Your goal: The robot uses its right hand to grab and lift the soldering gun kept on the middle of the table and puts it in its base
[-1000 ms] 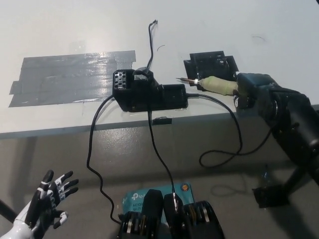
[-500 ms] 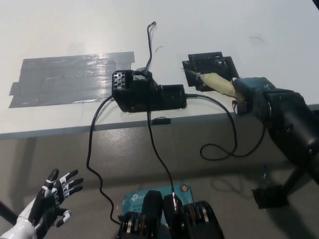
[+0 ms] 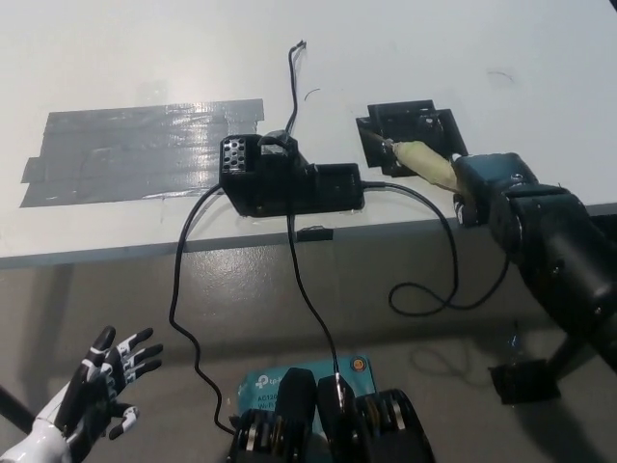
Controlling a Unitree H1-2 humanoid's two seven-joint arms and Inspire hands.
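Note:
My black right hand (image 3: 496,188) is shut on the soldering gun (image 3: 420,162), whose pale handle sticks out to the left of the fist. The gun's metal tip lies over the left part of the black base (image 3: 415,128) on the white table (image 3: 405,48). Its black cord (image 3: 439,275) loops down off the table's front edge. My white left hand (image 3: 96,391) rests low at the lower left, below the table, open with fingers spread.
A black control box (image 3: 284,178) with cables sits at the table's front edge, left of the base. A wide patch of grey tape (image 3: 135,149) covers the table's left part. A teal box (image 3: 280,381) lies below the table.
The right hand has shifted the soldering gun only a little, at the base. The left hand has barely moved.

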